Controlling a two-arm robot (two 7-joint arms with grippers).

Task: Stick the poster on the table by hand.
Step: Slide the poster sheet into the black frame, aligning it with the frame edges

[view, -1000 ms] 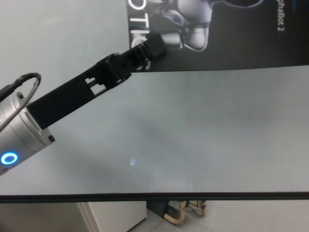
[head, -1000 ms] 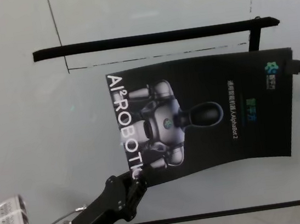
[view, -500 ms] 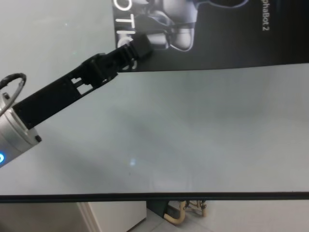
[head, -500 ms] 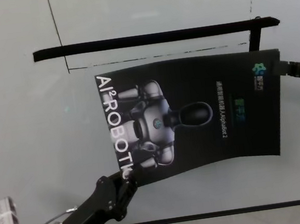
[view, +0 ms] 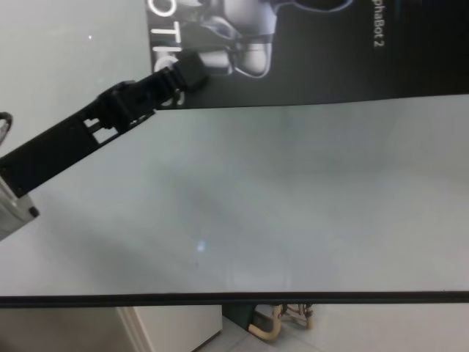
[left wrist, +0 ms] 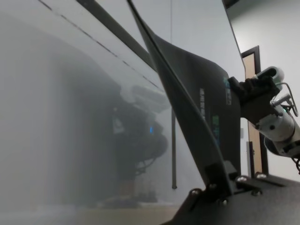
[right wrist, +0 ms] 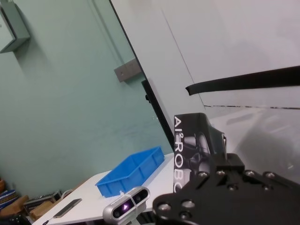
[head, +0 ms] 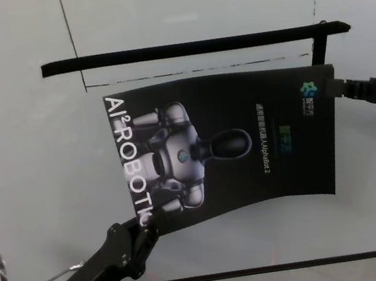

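**Q:** Where is the poster?

**A:** The poster [head: 227, 146] hangs stretched between my two grippers above the table [view: 293, 205], with the black sheet itself as the landmark here. In the head view its short side with the white "ROBOTIC" lettering faces my left arm. The silver-grey robot sits near that lettering, and the small "AlphaBot 2" text runs toward the far short edge. The near edge bows slightly. In my left wrist view the sheet rises at a steep tilt, not lying flat on the glossy top.

**Q:** What are your grippers doing?

**A:** My left gripper [head: 145, 223] is clamped on the poster's near left corner, just under the last white letters. Its fingers are closed with the sheet pinched between them, as the chest view [view: 189, 67] and my left wrist view [left wrist: 220, 171] both show. My right gripper [head: 339, 84] meets the poster at the opposite far corner, beside the small green-blue logo. It looks closed on that edge, and from my left wrist camera it shows at [left wrist: 243, 86] against the sheet.

**Q:** Anything else near the poster?

**A:** A black strip [head: 189, 47] runs just beyond the poster's far edge. My right wrist view shows a blue bin [right wrist: 131, 171] well apart from it, on another white surface.
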